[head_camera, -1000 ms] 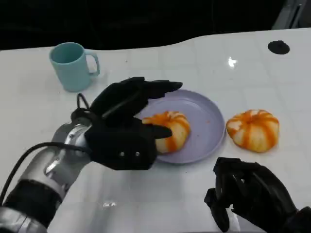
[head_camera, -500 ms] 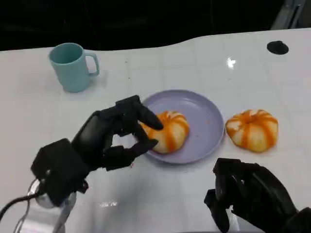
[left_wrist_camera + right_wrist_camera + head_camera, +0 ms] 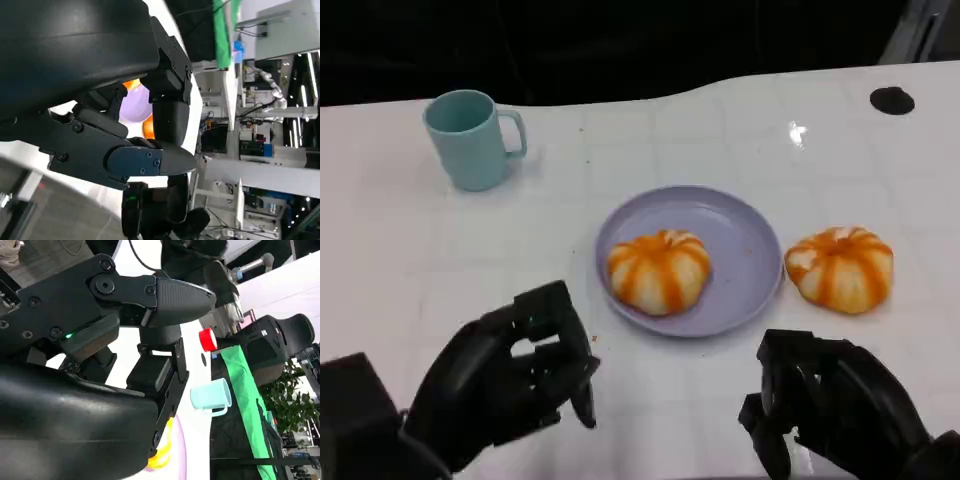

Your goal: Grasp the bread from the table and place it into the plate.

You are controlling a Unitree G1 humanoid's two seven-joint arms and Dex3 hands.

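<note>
On the plate (image 3: 745, 260) sits one bread (image 3: 659, 270); both hands' fingers curl empty.

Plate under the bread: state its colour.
The plate is pale lilac, seen best in the head view.

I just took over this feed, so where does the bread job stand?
Done: one bread lies in the purple plate. In hand: nothing; the left hand sits near the table's front edge, apart from the plate, fingers curled on nothing, and the right hand is curled in too. Left: a second bread lies on the table beside the plate, if it counts. The teal mug stands apart.
</note>
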